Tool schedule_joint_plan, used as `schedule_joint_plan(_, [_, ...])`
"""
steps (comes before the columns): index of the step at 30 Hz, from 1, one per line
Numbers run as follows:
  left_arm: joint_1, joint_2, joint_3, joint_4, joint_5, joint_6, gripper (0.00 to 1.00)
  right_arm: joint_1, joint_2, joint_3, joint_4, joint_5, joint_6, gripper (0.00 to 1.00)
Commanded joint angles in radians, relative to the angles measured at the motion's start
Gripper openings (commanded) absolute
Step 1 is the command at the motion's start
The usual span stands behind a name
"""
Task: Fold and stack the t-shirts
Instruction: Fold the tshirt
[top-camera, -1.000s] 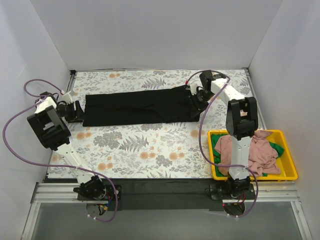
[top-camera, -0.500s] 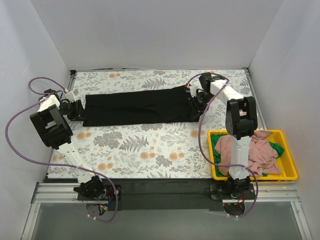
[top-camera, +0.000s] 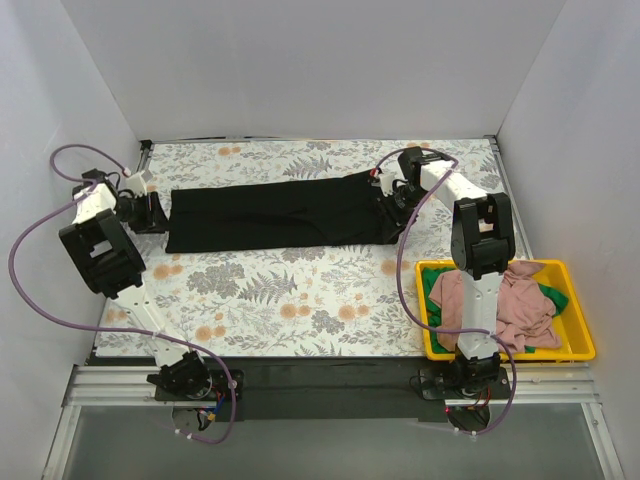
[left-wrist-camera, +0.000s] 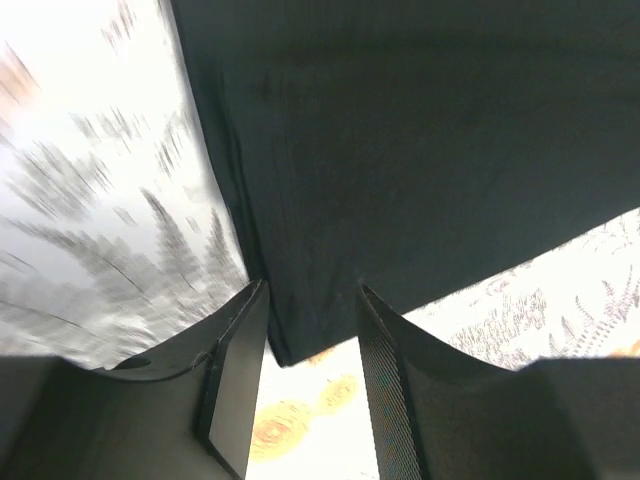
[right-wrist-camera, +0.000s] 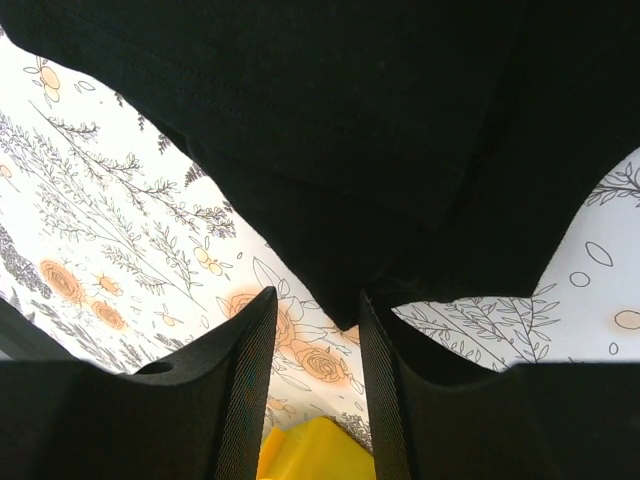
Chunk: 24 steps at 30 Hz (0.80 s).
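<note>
Showing one black t-shirt (top-camera: 280, 212), one pink t-shirt (top-camera: 525, 305), one green t-shirt (top-camera: 432, 284).

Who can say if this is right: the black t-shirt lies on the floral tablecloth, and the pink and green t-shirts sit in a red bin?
The bin is yellow, not red; the top external view shows it. The black t-shirt, pink t-shirt and green t-shirt are as stated.
</note>
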<state>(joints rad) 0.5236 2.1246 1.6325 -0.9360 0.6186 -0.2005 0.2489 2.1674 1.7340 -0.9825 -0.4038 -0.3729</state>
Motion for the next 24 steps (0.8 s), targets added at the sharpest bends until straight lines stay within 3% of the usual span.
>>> schedule_joint_plan(1, [-0.022,0.001,0.136,-0.009,0.076,0.076,0.39,0.000,0.002,0.001,-0.001,-0.029,-0.012,0.44])
schedule_joint_plan(7, [-0.077,0.061,0.294,-0.039,0.087,0.226,0.43,0.000,-0.049,0.045,-0.001,0.006,-0.032,0.43])
schedule_joint_plan(14, [-0.131,0.066,0.270,-0.018,0.041,0.415,0.53,0.041,-0.109,0.107,0.005,0.077,-0.081,0.48])
schedule_joint_plan(24, [-0.169,0.112,0.302,0.019,0.010,0.441,0.60,0.046,0.049,0.305,0.005,0.117,-0.015,0.56])
